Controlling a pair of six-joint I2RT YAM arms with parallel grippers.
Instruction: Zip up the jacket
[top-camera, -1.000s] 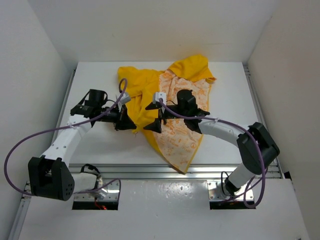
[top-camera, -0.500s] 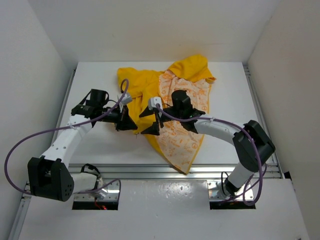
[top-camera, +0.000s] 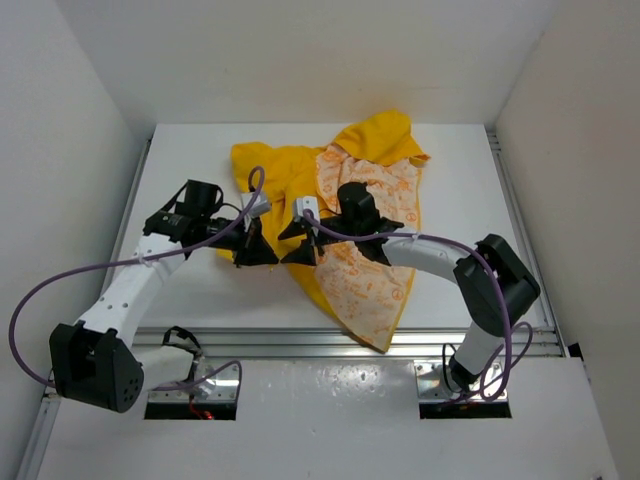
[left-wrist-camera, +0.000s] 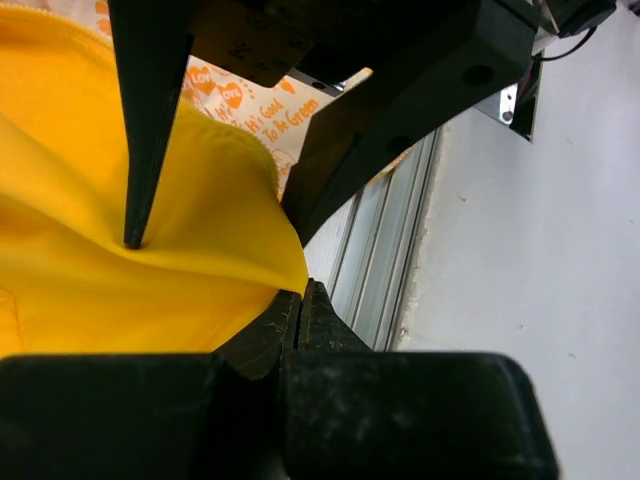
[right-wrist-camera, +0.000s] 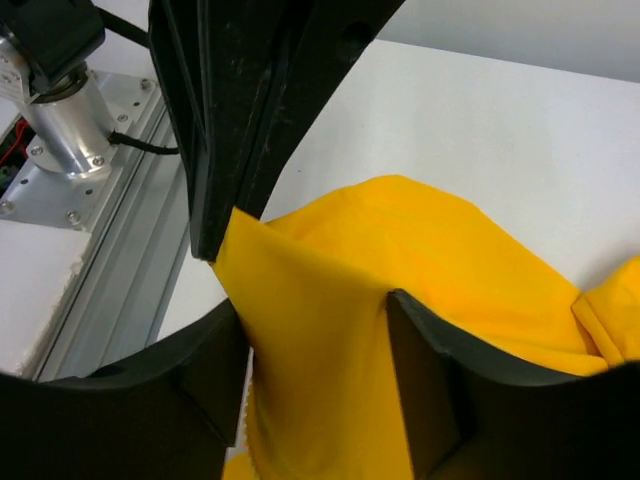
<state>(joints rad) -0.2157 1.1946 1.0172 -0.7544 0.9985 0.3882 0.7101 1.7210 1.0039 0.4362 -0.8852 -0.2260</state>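
Observation:
The yellow jacket lies crumpled mid-table, its white, orange-printed lining turned up on the right. My left gripper is shut on a corner of the jacket's yellow edge and holds it lifted; the pinch shows in the left wrist view, with the fabric to its left. My right gripper is open, its fingers on either side of the same raised fold. In the right wrist view the left gripper grips the fold's tip just ahead of my right fingers.
An aluminium rail runs along the table's near edge, nearer the front than both grippers, and shows in the wrist views. White walls enclose the table on the left, right and back. Purple cables loop from both arms.
My right gripper has moved left toward the left gripper and now straddles the fold it holds. The left gripper has shifted slightly right and nearer, dragging the jacket's edge along.

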